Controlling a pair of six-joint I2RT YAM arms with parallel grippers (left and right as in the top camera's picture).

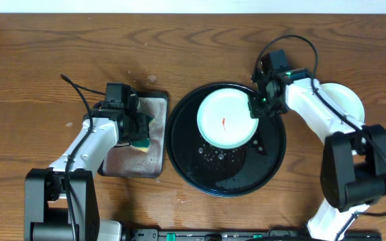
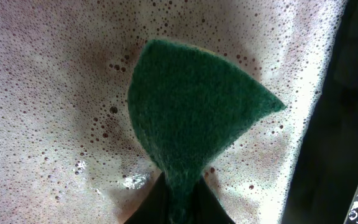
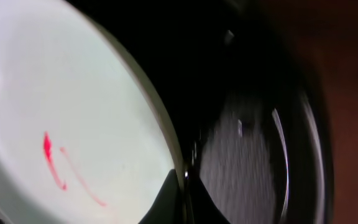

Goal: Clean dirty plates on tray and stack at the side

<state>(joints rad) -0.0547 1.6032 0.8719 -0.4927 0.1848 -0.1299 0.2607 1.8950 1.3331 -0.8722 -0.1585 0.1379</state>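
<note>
"So, the right gripper (image 1: 256, 106): how do its jaws stand?"

"Closed tight, pinching the right-hand rim of the mint-white plate (image 1: 223, 117). The wrist view shows the dark fingertips (image 3: 180, 198) meeting right at that rim."

"And where is that plate?"

"Inside the black tray (image 1: 228, 179), towards the tray's far side, with glossy black showing around it. A thin red smear (image 1: 224, 122) marks its middle. In the wrist view the same smear (image 3: 55, 163) curls across the pale surface of the plate (image 3: 73, 93), with the tray (image 3: 253, 155) dark beside it."

"Anything else on the tray?"

"Small water droplets (image 1: 213, 155) near the plate's front edge."

"Now the left gripper (image 1: 138, 130)?"

"Shut as well, clamped on a green sponge (image 2: 191, 106). The sponge fans out from the fingers (image 2: 166, 208) over bubbly foam."

"What lies under it?"

"A small grey tray (image 1: 149, 167) just left of the black one, its surface covered in suds (image 2: 42, 93). From overhead the sponge (image 1: 141, 142) sits over the middle of it."

"Further out?"

"A second pale plate (image 1: 347, 100) lies on the wooden table (image 1: 45, 53) to the right of the black tray, partly hidden beneath the right arm."
</note>
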